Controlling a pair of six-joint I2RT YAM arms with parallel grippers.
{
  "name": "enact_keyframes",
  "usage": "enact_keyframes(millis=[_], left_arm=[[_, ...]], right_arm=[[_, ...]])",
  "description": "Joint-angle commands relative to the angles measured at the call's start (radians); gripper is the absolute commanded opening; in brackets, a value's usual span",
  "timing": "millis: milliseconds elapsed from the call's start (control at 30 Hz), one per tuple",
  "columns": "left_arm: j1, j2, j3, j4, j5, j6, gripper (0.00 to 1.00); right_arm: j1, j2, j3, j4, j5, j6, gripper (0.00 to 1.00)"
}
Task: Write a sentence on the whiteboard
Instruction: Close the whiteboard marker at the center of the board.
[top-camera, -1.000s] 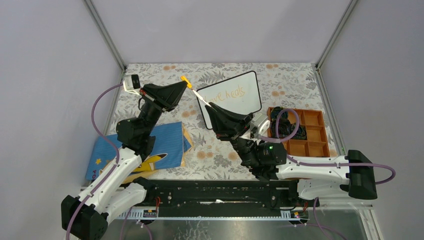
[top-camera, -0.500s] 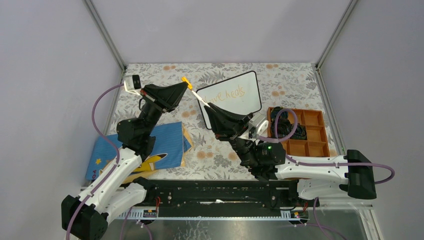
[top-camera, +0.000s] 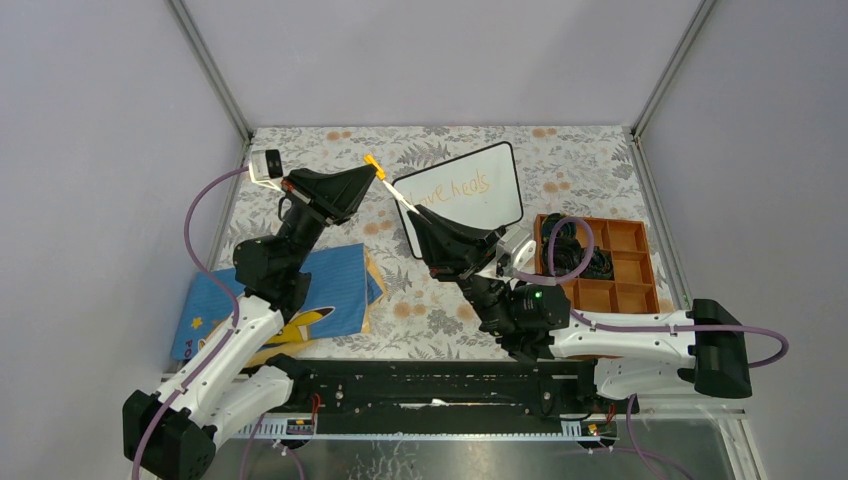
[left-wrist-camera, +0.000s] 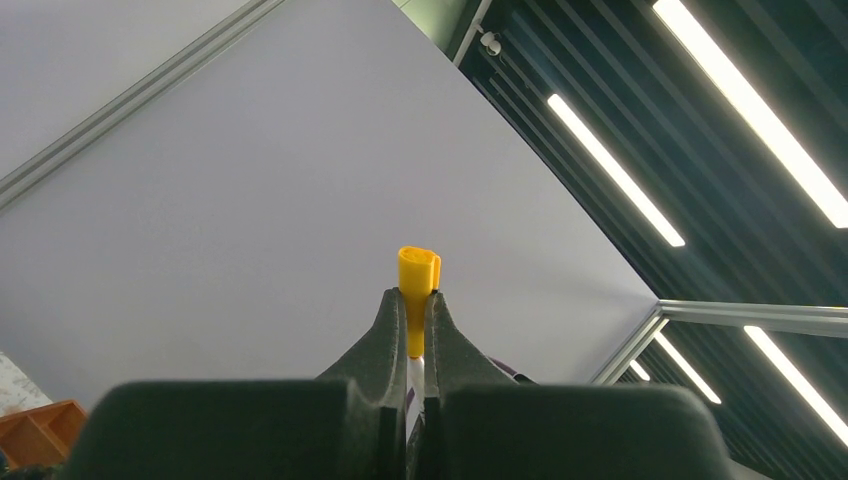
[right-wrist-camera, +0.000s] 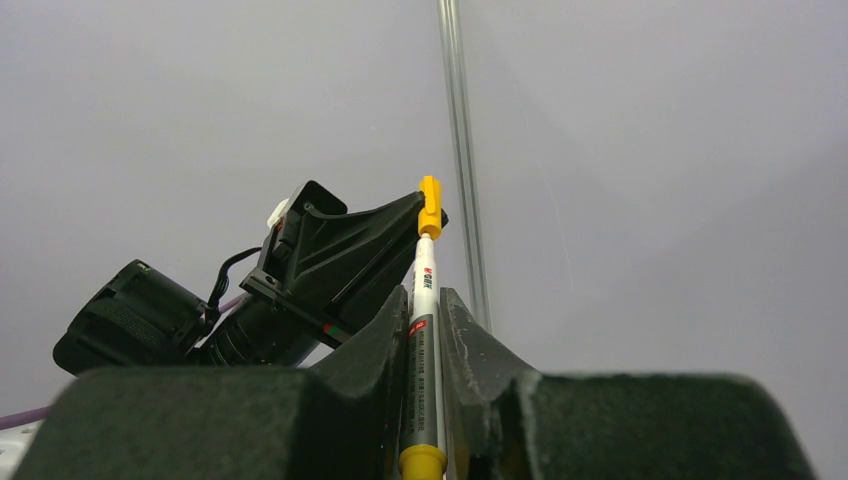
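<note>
The whiteboard lies tilted at the back middle of the table. On it is the sentence, thin orange handwriting that reads about "love heals". My right gripper covers the board's lower left corner. A white marker hangs in the air over the board's left edge, between both grippers. My left gripper is shut on its yellow cap. My right gripper is shut on the barrel. In the right wrist view the cap sits at the left gripper's fingertips.
An orange compartment tray with black cables in it stands to the right of the board. A blue printed cloth lies at the left under my left arm. A flowered cover spreads over the table. Grey enclosure walls stand on three sides.
</note>
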Motion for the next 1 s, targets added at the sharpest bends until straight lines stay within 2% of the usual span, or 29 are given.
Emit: enact_keyframes(millis=[0, 633, 967], left_arm=[[0.009, -0.016, -0.008, 0.067, 0.017, -0.013, 0.0], [0.007, 0.0, -0.013, 0.092, 0.02, -0.047, 0.0], [0.008, 0.041, -0.02, 0.152, 0.014, -0.109, 0.0]], right_arm=[[-0.007, 0.001, 0.048, 0.065, 0.014, -0.006, 0.0], [-0.025, 0.058, 0.08, 0.131, 0.016, -0.038, 0.0], [-0.027, 0.113, 0.08, 0.224, -0.012, -0.12, 0.0]])
